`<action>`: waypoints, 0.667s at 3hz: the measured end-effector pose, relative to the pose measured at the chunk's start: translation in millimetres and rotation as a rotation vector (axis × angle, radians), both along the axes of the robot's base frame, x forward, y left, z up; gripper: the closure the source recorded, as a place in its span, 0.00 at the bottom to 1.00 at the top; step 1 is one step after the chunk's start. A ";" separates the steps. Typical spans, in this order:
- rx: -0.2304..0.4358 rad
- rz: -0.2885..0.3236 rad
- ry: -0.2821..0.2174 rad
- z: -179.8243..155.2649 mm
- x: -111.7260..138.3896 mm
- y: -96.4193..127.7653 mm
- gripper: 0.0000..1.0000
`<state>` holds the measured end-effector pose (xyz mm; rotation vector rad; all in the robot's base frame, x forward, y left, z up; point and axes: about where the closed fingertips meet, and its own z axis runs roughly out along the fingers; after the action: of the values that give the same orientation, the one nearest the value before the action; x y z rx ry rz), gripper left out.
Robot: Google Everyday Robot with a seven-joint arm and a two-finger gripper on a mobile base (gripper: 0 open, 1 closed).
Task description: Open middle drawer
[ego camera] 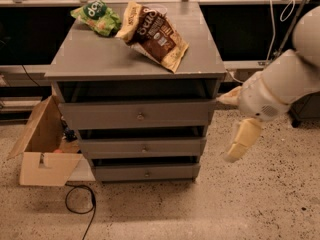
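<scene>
The grey cabinet (pixel 135 59) has three flat drawer fronts, each with a small round metal knob. The middle drawer (pixel 115 148) has the medium-height front, with its knob (pixel 144 148) at the centre. It sits between the taller top drawer (pixel 100 115) and the shortest bottom drawer (pixel 120 172). All three fronts look roughly flush. My gripper (pixel 239 141) hangs pale yellow from the white arm (pixel 280 84), to the right of the cabinet at about the middle drawer's height, apart from it.
A green snack bag (pixel 97 16) and a brown chip bag (pixel 155 34) lie on the cabinet top. An open cardboard box (pixel 42 154) stands on the floor at the left, with a black cable (pixel 80 204) beside it. Speckled floor lies in front and to the right.
</scene>
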<state>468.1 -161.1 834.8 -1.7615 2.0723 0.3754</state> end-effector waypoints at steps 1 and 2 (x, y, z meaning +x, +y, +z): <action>0.084 0.008 0.083 -69.1 16.5 33.2 0.00; 0.084 0.008 0.084 -69.1 16.5 33.2 0.00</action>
<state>484.5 -127.9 765.7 -1.7331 2.0750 0.5388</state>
